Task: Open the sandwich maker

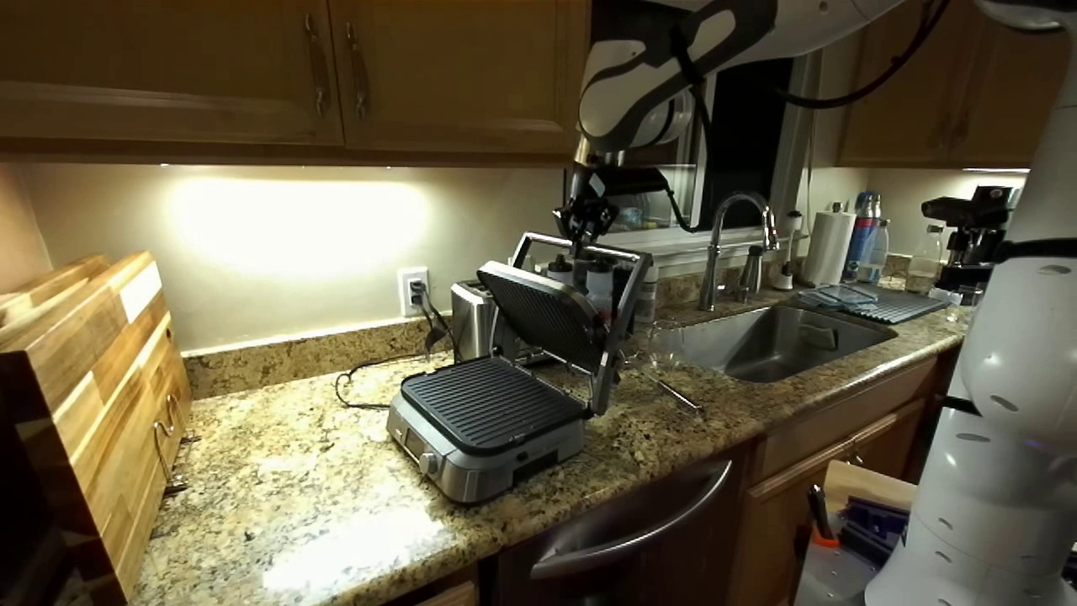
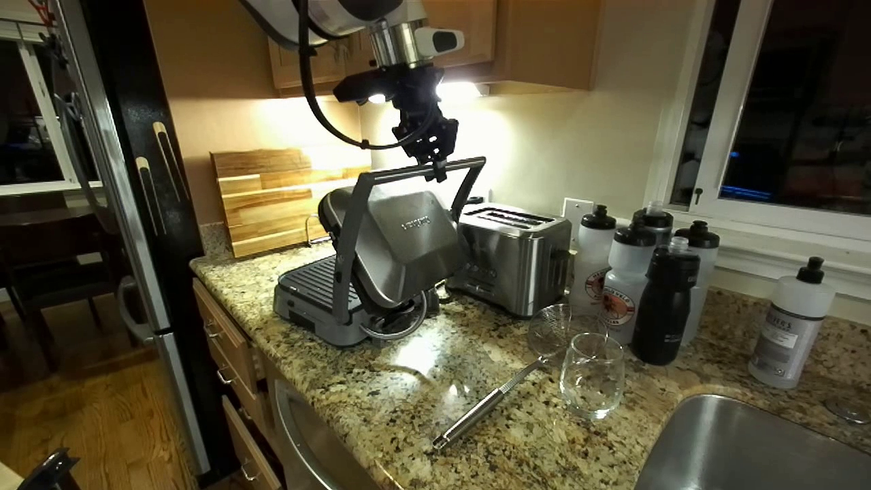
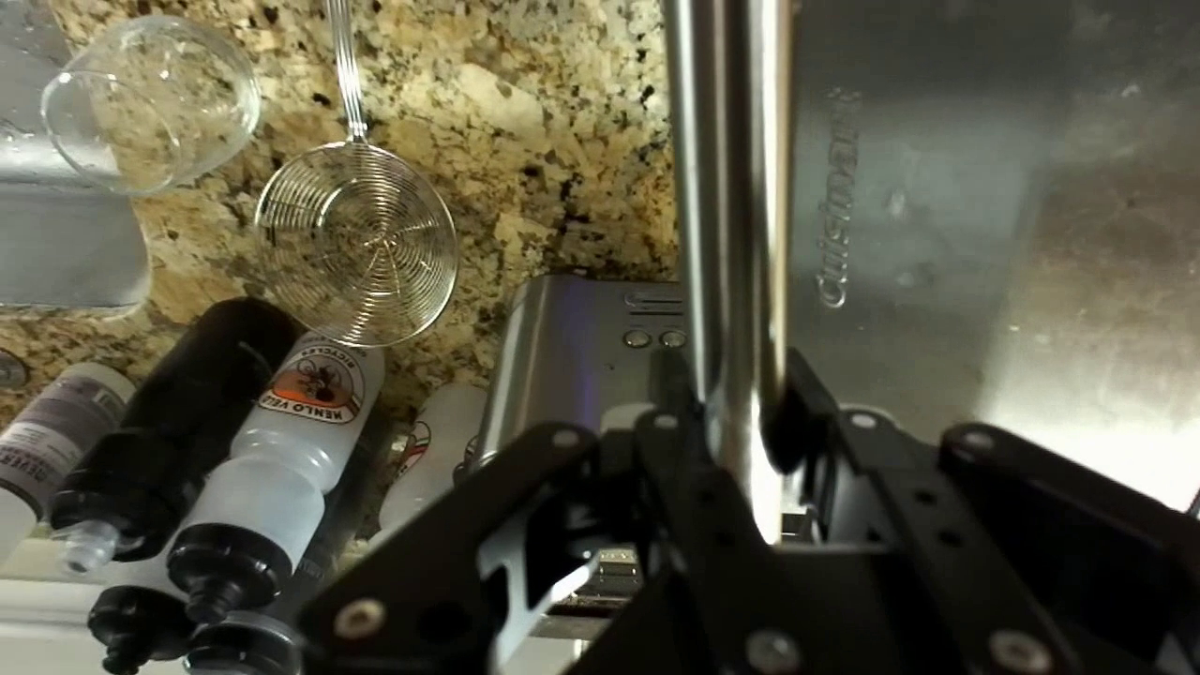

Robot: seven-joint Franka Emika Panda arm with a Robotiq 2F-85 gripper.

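Sandwich maker (image 2: 381, 252) with raised lid (image 1: 547, 311), below the tool (image 3: 736, 417) and pinched by it at the handle (image 3: 736, 206), across its long axis.

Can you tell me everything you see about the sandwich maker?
The sandwich maker looks like silver and dark grey metal, with ridged dark plates, a front knob and "Cuisinart" on its lid. It's open: the lid stands raised and slanted. The base sits flat on the speckled counter. A cable loops at its back. The gripper is closed around its handle bar.
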